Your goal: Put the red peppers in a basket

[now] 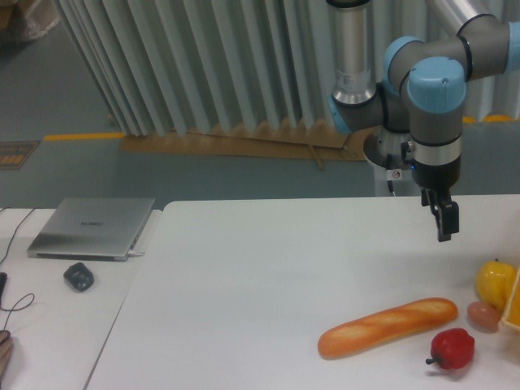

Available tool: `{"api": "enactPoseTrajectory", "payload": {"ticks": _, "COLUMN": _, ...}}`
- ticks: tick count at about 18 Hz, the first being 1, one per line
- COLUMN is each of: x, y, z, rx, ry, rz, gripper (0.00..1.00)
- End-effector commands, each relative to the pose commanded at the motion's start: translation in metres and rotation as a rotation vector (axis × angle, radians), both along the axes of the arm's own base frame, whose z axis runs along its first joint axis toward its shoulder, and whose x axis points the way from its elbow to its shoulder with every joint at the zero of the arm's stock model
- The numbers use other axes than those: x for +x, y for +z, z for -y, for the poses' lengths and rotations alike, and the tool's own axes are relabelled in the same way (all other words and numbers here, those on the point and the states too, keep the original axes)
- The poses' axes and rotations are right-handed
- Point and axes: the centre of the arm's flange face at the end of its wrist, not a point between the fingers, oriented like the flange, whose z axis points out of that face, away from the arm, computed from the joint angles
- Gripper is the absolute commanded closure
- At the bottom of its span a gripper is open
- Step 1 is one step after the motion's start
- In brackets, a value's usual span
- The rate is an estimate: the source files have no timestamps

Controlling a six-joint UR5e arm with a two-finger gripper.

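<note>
1. Above the right part of the white bench, the hand is hanging from the arm, pointing straight down and holding nothing; its fingers are showing edge-on as one dark shape, so I cannot tell whether they are parted or closed.
2. Well below the hand, near the front edge of the bench, the red pepper is lying with its short dark stem pointing away to the left.
3. Between the hand and the pepper, and stretching off to the left of both, a bread loaf is lying at a slant, its right end just beside the pepper.
4. Down and to the right of the hand, a yellow pepper is sitting at the frame edge, with a small pinkish-brown round item just below it.
5. Far to the left of the hand, a closed laptop is resting on a neighbouring surface, with a small dark object lying in front of it.
</note>
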Motion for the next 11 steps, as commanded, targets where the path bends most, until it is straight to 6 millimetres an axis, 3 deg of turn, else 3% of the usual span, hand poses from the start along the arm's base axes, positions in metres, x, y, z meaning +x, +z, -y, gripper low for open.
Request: {"api": "enactPoseTrajectory", "payload": {"ticks": 11, "x": -0.014, "y": -0.003, "z": -0.003, "rx": 0.051, "ry": 0.119, "rz": -0.05, "gripper": 0.0}}
